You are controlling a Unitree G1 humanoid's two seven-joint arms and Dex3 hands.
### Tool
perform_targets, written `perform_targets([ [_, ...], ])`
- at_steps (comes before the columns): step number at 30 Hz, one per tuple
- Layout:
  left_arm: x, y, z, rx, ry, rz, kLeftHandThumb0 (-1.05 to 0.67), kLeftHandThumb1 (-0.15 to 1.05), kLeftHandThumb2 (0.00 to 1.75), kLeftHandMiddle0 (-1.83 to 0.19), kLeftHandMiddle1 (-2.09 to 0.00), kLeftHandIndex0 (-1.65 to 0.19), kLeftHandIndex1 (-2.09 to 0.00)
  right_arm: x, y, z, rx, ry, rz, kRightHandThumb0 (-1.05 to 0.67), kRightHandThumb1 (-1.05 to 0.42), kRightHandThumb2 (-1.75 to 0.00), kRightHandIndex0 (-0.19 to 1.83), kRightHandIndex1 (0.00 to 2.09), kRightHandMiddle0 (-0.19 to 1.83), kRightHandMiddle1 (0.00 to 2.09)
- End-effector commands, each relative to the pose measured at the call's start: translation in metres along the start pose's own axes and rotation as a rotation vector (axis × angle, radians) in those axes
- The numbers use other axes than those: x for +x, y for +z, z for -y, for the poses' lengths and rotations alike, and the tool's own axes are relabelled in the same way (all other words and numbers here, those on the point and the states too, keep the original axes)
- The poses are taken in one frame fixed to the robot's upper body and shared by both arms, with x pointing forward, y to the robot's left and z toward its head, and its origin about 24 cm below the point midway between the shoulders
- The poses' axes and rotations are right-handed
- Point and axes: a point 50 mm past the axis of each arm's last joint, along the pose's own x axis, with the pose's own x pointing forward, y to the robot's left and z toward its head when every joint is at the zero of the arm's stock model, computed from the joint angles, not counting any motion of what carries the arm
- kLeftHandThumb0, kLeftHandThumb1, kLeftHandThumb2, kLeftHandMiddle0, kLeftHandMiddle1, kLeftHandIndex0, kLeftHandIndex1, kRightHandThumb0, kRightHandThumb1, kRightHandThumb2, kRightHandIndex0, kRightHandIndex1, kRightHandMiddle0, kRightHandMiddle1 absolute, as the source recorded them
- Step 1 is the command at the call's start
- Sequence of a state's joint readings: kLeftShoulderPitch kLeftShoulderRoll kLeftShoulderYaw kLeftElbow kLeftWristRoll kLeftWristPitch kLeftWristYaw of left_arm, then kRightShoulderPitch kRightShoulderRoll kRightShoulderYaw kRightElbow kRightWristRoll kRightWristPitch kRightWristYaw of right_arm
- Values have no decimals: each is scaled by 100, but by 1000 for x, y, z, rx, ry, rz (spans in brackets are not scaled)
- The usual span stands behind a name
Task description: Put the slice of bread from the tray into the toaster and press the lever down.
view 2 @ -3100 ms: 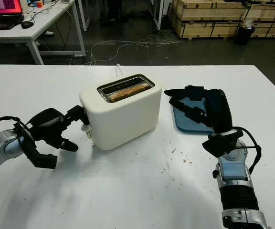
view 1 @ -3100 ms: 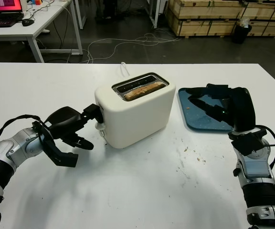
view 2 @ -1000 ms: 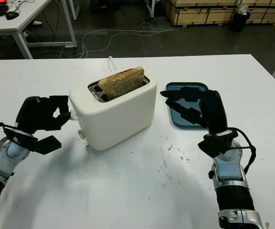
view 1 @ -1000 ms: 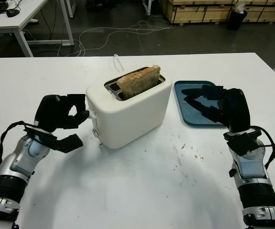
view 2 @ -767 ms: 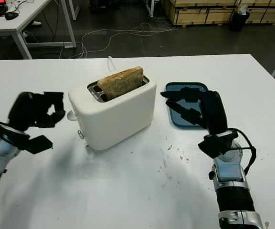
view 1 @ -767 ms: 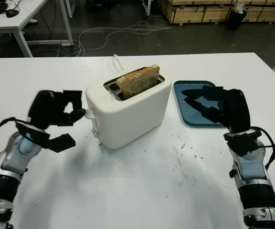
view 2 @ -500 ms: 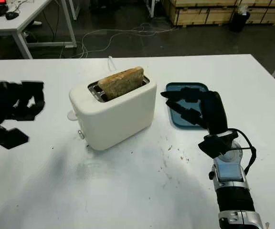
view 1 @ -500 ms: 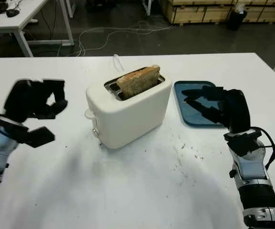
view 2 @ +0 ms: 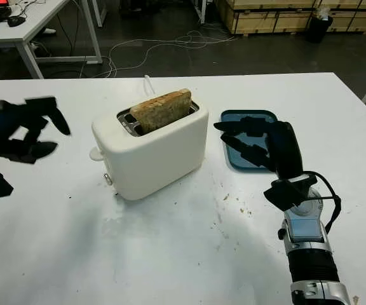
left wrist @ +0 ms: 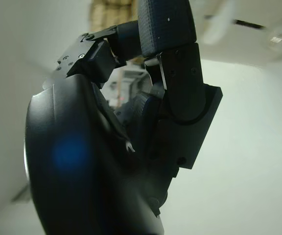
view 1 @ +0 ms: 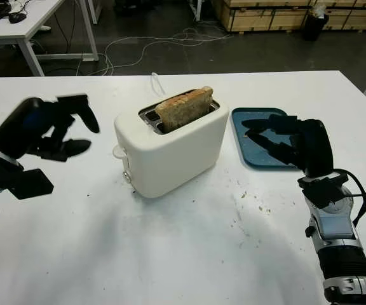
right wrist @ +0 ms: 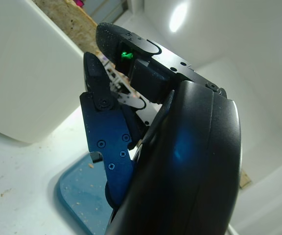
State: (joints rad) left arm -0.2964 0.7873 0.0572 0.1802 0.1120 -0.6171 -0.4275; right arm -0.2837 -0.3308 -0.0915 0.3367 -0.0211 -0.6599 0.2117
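Black and holding nothing, the left hand (view 1: 40, 130) hangs open near the table's (view 1: 189, 254) left edge. Bread (view 1: 184, 108) stands high in the toaster (view 1: 170, 146) mid-table. The open right hand (view 1: 291, 141) hovers over the blue tray (view 1: 241, 136). Crumbs (view 1: 250, 200) dot the white surface; cables (view 1: 164, 47) trail across the grey floor.

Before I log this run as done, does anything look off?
The bread stands tall out of the toaster rather than sunk in its slot. Crumbs lie scattered on the table beside the tray.
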Motion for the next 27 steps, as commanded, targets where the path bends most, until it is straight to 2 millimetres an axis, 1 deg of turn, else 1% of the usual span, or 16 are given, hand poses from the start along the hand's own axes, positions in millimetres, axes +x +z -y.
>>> perform_targets([
  [1,4,2,0,38,-62,9,-105,92,65,-132,-175,-34,-124,0,0,1,1,-5,-2,-24,-92,-7,83,90,113,2],
  [3,6,2,2,70,-116,8,-105,92,66,-140,-175,-28,-129,0,0,1,4,-4,-2,-23,-92,-7,83,90,113,2],
  [4,7,2,4,94,-143,10,-105,92,68,-143,-175,-22,-135,0,0,1,1,-5,-3,-23,-92,-7,83,90,113,1],
  [5,7,2,5,119,-166,12,-105,92,71,-149,-175,-12,-144,0,0,1,-4,-5,-4,-24,-92,-7,83,90,113,2],
  [7,7,2,8,153,-192,8,-105,92,74,-154,-175,-4,-155,0,1,2,-10,-6,-3,-24,-92,-7,83,90,113,2],
  [12,2,3,18,251,-241,-23,-105,92,82,-157,-175,0,-172,0,0,2,1,-7,-9,-24,-92,-7,83,89,112,1],
  [16,-4,3,21,270,-230,-37,-105,92,90,-157,-175,0,-174,0,0,2,2,-4,-6,-24,-92,-8,84,89,112,1],
  [27,-4,2,23,271,-245,-57,-105,92,92,-157,-175,0,-175,1,1,3,-4,-9,3,-23,-92,-6,83,88,113,2],
])
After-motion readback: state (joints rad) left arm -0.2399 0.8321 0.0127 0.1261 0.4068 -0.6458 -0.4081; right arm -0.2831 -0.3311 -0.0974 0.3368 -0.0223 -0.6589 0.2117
